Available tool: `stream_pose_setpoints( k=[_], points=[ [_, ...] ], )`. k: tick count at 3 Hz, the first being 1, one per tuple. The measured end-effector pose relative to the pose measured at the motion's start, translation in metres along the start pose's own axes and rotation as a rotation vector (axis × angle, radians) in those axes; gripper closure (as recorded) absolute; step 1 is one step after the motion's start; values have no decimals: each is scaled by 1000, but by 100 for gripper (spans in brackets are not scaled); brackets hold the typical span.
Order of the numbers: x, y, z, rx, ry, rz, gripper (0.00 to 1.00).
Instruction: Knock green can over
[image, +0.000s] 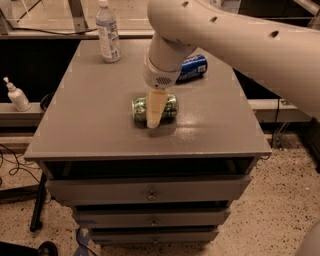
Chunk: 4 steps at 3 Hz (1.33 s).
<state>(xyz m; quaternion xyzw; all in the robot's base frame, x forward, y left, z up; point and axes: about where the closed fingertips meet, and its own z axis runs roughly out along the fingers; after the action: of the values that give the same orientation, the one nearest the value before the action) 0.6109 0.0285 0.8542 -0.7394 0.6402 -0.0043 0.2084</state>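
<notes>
The green can (170, 107) lies on its side near the middle of the grey table (90, 125), its long axis running left to right. My gripper (153, 120) hangs down from the big white arm (235, 35) and sits right in front of the can's middle, touching or almost touching it. The gripper covers the can's centre, so only the can's two ends show.
A blue soda can (194, 68) lies on its side behind and to the right of the green can. A clear plastic bottle with a white label (107, 35) stands at the table's back left. A white pump bottle (16, 95) stands on a ledge left of the table. Drawers (150, 195) are below the tabletop.
</notes>
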Motion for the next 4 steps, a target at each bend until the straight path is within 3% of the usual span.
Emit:
stream_pose_setpoints(
  k=[1,3,4],
  points=[
    [-10,-2,-11,17,-54,10,0],
    [-12,-3,-25,38,-99,31,0],
    [-5,-7,-43,59,-158,83,0]
  ],
)
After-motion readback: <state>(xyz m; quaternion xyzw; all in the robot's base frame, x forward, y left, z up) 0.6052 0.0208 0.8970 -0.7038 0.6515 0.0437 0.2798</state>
